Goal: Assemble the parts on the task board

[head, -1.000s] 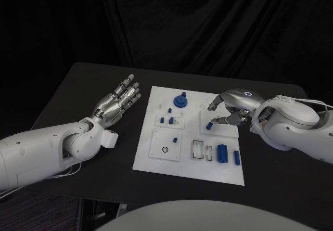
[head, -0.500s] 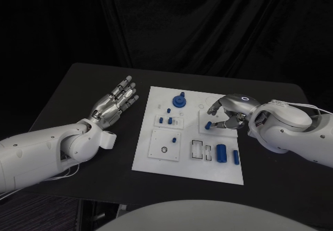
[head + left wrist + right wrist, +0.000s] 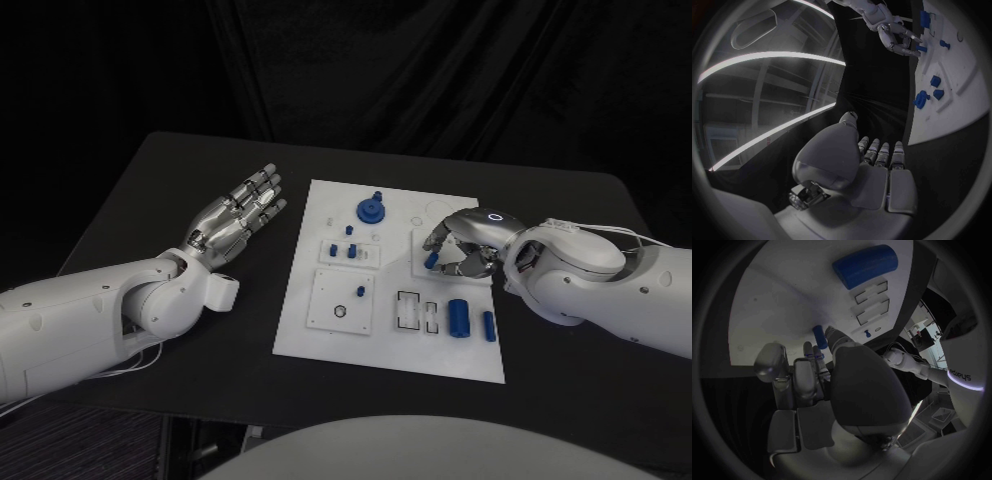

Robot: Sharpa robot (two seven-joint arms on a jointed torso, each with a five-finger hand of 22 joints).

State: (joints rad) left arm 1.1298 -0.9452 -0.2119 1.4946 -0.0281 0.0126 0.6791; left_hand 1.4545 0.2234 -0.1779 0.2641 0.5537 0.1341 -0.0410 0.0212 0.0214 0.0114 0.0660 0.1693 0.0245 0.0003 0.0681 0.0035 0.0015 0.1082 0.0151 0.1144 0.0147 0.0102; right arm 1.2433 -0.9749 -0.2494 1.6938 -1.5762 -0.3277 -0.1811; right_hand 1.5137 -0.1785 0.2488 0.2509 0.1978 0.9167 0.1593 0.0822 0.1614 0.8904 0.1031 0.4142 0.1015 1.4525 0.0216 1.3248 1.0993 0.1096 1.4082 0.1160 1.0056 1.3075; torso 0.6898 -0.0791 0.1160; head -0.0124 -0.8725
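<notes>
Task board (image 3: 325, 330), a flat white rectangular plate, lies in the middle of the black table (image 3: 130, 190) between the two arms. Small blue plastic parts sit across it: a round blue knob-like piece (image 3: 374, 210) near the far edge, a few short blue pegs (image 3: 346, 248) standing in a raised white block on its left half, and a fat blue cylinder (image 3: 460, 317) with a slimmer blue cylinder (image 3: 489, 326) beside it lying at the near right, next to two rectangular slots (image 3: 423, 311).

The right hand (image 3: 464, 250) is bent down over the board's right half with its fingers gathered round a small blue peg (image 3: 431, 260). The right wrist view shows the fingertips (image 3: 820, 357) against that peg (image 3: 819, 335), which stands on the white surface, so the hand looks to be grasping it, probably to seat it or lift it from its spot; whether it is already in a hole I cannot tell.

The left hand (image 3: 238, 212) is held off the board above the table to the left, palm up, fingers straight and apart, holding nothing. It seems parked there to keep clear of the working hand
</notes>
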